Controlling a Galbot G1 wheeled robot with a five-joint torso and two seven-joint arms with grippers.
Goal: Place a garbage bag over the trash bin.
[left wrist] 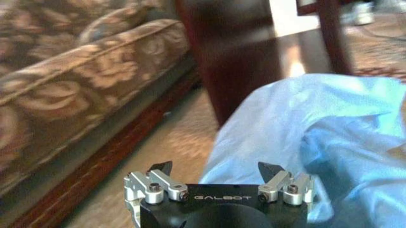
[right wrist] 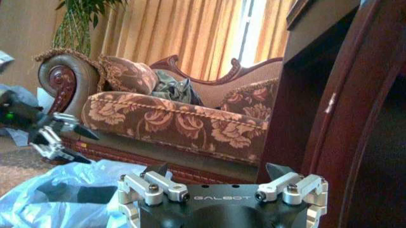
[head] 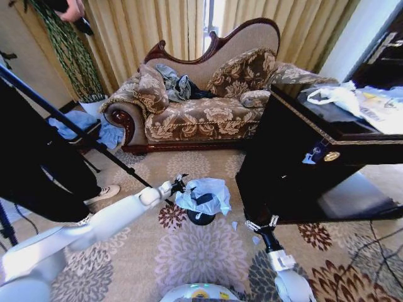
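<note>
Garbage bag: draped in crinkled folds over the trash bin, on the patterned carpet near the middle of the head view; pale blue-white, translucent; dark patch of bin visible through a gap in the plastic; large in the left wrist view.
Trash bin: small, black; base showing below the bag at 6 o'clock of it; standing on the carpet.
Left gripper: at 9 o'clock of the bag, just beside its edge; fingers spread, nothing pinched; seen from afar in the right wrist view, above the bag.
Right gripper: at 4 o'clock of the bin, apart from the bag, close to the dark desk; fingers spread, empty.
Sofa: floral, at 12 o'clock of the bin, well apart.
</note>
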